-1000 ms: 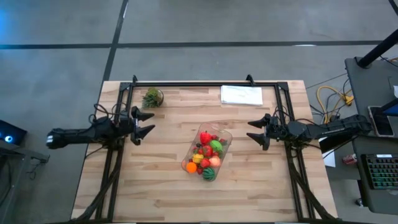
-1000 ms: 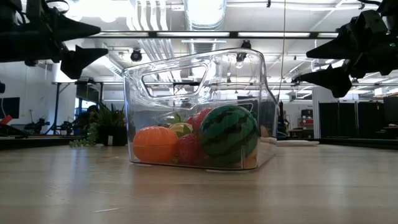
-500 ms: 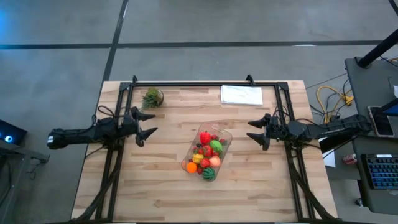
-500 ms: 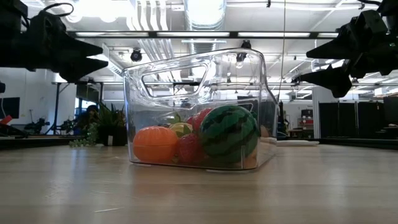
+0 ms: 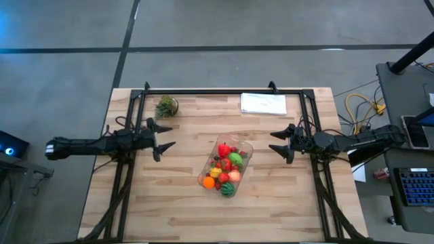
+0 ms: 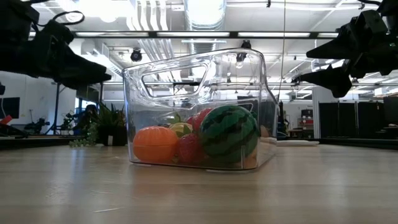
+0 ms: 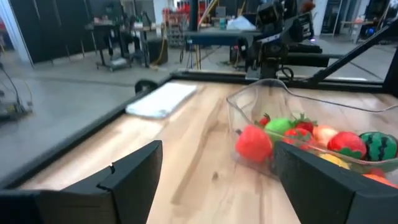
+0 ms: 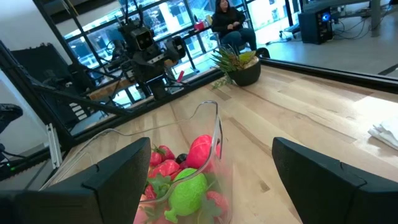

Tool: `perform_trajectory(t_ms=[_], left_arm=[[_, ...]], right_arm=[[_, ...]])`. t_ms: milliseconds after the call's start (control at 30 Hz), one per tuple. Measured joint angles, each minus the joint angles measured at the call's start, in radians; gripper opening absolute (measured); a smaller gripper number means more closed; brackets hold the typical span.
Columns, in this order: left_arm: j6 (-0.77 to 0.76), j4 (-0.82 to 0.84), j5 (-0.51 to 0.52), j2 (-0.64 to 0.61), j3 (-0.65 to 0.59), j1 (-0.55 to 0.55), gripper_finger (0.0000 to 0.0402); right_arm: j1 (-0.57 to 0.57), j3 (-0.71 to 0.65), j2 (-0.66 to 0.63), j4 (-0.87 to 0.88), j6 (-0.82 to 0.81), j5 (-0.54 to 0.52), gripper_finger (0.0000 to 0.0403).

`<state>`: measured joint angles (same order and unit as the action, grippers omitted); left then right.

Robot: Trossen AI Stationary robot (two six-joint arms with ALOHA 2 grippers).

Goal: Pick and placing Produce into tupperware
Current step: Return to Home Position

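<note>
We look down on a wooden table (image 5: 156,196) with a clear tupperware (image 5: 249,146) lying slantwise near its middle, between the two arms. The Produce (image 5: 226,168) is heaped inside it in red, green, orange and yellow. From above, the smallest red pieces run together, and we cannot count them or tell one from another.

From table height, a striped watermelon (image 6: 229,134) and an orange (image 6: 155,144) sit against the tub's near wall, with a red strawberry (image 6: 188,149) between them. These three hide most of what lies behind them.

The left gripper (image 5: 169,136) hangs over the table's left side, left of the tub and apart from it. Its jaws are spread wide with nothing between them. In the low view the picture's edge cuts off part of it.

The right gripper (image 5: 272,141) hangs over the table's right side, near the tub but not touching it. Its jaws are also wide and empty.

In each wrist view the tub runs out of the picture, so we see only one end of it.

A potted plant (image 5: 166,106) stands near the far left corner. A white sheet (image 5: 263,103) lies at the far edge, right of centre. In the right wrist view a person (image 8: 227,22) sits in the room beyond the table, too far off to make out more.
</note>
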<state>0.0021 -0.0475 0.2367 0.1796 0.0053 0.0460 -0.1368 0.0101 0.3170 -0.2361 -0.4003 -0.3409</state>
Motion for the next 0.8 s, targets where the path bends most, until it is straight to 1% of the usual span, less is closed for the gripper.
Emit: perform_trajectory(t_ms=[167,533,800], left_arm=[[-0.072,-0.001,-0.001,0.015,0.000,0.000,0.0293],[-0.073,-0.042,0.001,-0.057,0.000,0.000,0.0293],[-0.073,-0.047,0.000,-0.043,0.000,0.000,0.0293]], right_arm=[[0.000,0.000,0.000,0.000,0.000,0.000,0.0327],[0.000,0.000,0.000,0.000,0.000,0.000,0.0327],[0.000,0.000,0.000,0.000,0.000,0.000,0.0327]])
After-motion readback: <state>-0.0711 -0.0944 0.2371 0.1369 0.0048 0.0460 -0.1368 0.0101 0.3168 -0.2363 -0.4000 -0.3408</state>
